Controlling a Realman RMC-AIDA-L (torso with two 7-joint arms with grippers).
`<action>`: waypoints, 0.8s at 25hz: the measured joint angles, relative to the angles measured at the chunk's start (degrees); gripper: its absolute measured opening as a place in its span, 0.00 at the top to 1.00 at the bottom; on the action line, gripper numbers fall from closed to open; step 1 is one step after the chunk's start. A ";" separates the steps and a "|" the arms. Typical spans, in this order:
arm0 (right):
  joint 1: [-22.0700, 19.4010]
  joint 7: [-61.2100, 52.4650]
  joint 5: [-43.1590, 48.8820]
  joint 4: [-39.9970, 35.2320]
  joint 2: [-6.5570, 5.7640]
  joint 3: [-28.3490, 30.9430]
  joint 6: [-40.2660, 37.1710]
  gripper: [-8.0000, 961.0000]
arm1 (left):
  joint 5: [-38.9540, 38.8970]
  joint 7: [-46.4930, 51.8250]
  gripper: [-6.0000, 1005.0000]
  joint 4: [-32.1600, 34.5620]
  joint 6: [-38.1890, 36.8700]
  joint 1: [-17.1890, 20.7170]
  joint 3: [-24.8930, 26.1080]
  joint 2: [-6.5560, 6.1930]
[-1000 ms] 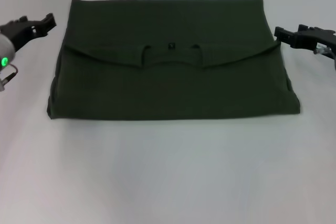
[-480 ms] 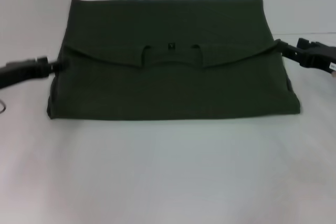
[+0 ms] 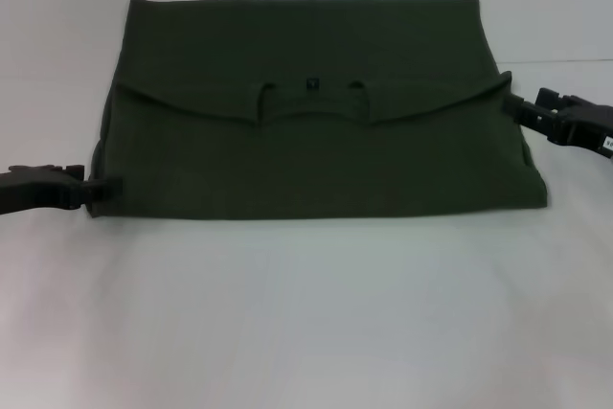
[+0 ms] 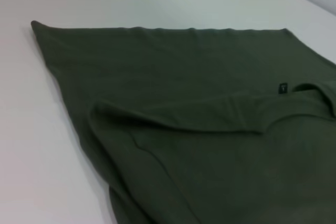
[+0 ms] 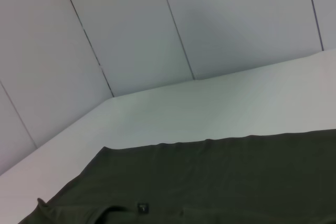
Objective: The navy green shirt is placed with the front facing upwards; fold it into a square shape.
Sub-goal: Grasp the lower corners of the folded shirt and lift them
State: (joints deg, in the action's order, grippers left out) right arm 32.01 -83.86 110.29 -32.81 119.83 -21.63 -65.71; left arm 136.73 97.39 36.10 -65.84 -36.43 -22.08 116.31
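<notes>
My left gripper [image 3: 96,189] sits low at the near left corner of the shirt [image 3: 316,150], tips touching the cloth. My right gripper [image 3: 517,107] meets the shirt's right edge, farther back, raised above the table [image 3: 306,313].

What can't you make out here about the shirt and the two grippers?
- Navy green shirt: chest print hidden, folded inside, in all views.
- Neck label: text too small in every view.
- Left gripper: finger state unclear at the shirt's near-left corner; the arm is cut off by the head view's edge.
- Right gripper: finger state unclear at the right edge.
</notes>
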 joint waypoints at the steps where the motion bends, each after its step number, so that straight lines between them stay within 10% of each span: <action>1: -0.08 0.17 0.00 0.13 0.05 0.03 -0.08 0.25 | 0.16 0.16 0.34 -0.09 0.57 -0.06 -0.17 0.05; 20: -0.51 0.54 0.01 0.82 0.05 0.32 -1.11 0.25 | 1.35 1.17 0.39 -2.27 4.48 -0.32 -2.83 0.74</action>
State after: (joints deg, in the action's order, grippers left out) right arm 31.50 -83.32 110.30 -31.99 119.88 -21.31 -66.82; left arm 138.08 98.55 33.83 -61.36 -36.75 -24.91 117.05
